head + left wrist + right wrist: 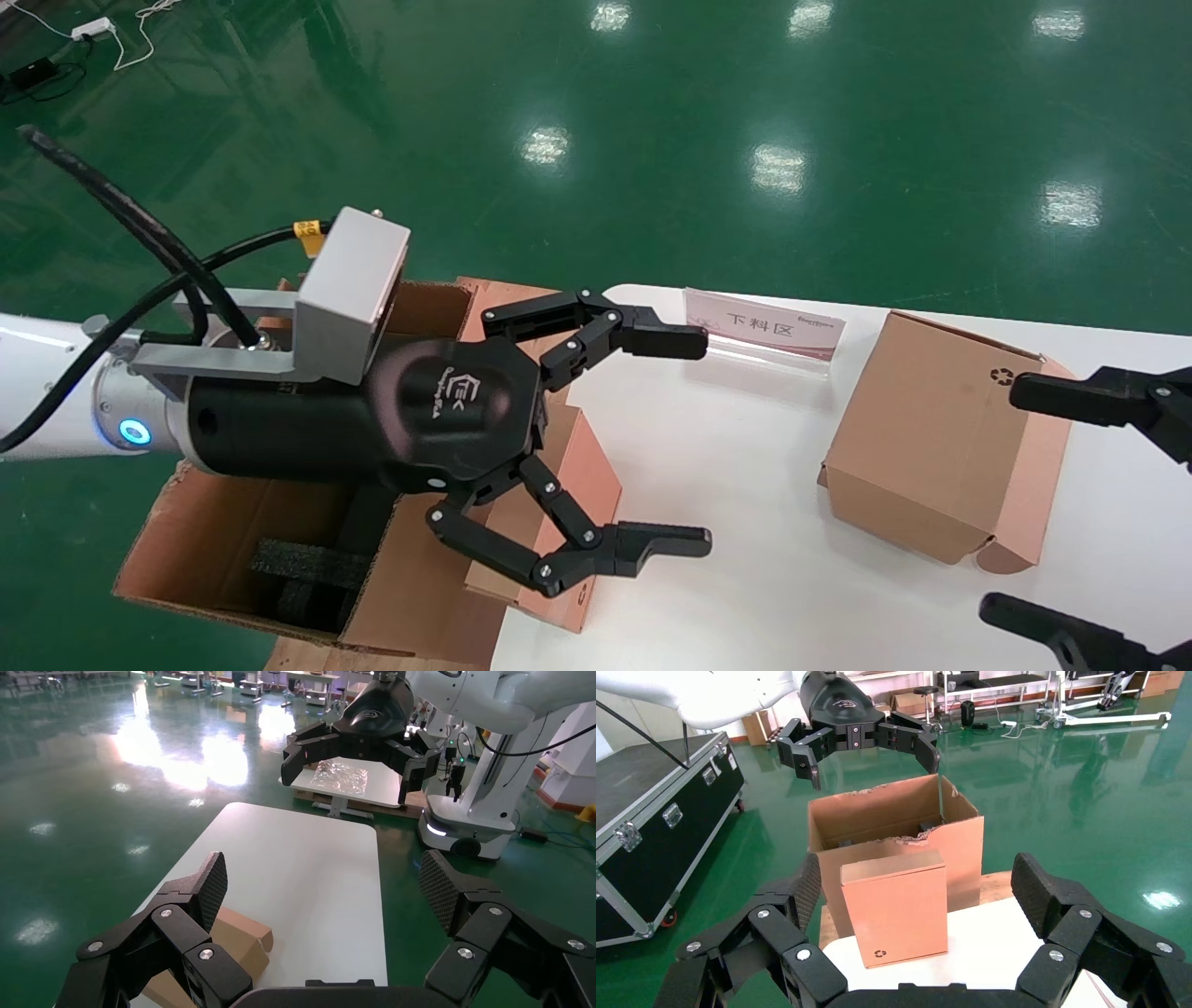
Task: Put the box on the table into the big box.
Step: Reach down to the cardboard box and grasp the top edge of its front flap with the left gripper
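The slim pinkish-brown box (898, 910) stands upright on the white table (989, 952) at its edge beside the big box, with the recycling mark low on its face. In the head view, the box (591, 485) is partly hidden behind my left gripper. The big box (186, 531) sits on a wooden surface past that table edge, with torn top edges and black foam (298, 568) inside; it also shows in the right wrist view (891, 818). My left gripper (684, 438) is open and empty, raised above the carton and slim box. My right gripper (1034, 508) is open and empty over the table's right side.
A chunkier brown box (941, 447) with rounded flap tabs sits on the table (745, 559) beside my right gripper. A small pink sign (764, 326) stands at the table's far edge. Green floor surrounds the table. A black flight case (645, 818) stands beside the carton.
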You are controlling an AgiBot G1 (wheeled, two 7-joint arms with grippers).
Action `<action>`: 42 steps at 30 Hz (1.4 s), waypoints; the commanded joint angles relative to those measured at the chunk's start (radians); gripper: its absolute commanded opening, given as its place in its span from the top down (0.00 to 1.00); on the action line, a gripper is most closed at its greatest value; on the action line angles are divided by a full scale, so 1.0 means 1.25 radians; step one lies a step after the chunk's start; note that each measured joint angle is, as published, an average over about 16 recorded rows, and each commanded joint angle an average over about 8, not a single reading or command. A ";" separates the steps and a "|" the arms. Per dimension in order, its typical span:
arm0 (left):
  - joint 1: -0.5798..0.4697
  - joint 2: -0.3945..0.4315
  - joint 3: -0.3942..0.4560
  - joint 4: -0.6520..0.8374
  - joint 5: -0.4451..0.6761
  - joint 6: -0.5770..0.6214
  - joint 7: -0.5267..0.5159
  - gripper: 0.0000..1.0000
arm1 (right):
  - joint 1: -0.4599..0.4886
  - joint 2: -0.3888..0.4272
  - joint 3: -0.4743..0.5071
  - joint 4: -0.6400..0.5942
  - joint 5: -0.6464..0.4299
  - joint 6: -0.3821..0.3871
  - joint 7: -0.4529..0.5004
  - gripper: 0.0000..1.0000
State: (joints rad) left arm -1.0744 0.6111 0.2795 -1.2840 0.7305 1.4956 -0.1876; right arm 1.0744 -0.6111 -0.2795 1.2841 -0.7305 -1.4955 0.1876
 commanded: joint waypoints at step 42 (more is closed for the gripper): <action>0.000 0.000 0.000 0.000 0.000 0.000 0.000 0.00 | 0.000 0.000 0.000 0.000 0.000 0.000 0.000 0.00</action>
State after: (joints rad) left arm -1.0745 0.6112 0.2796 -1.2841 0.7306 1.4956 -0.1876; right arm 1.0745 -0.6112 -0.2796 1.2842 -0.7306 -1.4956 0.1876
